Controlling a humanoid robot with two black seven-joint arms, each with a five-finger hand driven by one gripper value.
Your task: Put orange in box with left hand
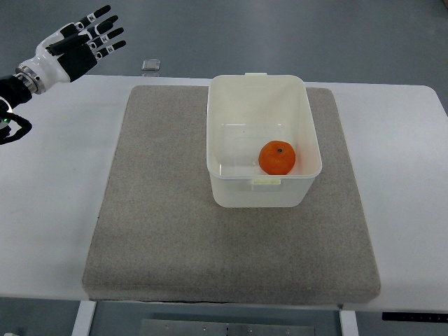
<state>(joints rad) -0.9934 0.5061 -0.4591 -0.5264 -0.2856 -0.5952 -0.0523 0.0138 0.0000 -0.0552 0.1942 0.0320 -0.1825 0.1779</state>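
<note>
Fingers (105,31) of my left hand (73,49) hang spread and empty over the worktop's (56,182) far left corner, well clear of the white box (262,105) on the grey mat (161,210), where the orange (277,157) sits by the near right wall.

One cam only, top view, steep look-down from my side.
Faces away from me across the white table (42,210); mid range, whole grey mat (168,231) fits, far edge at top, my left arm enters upper-left.
</note>
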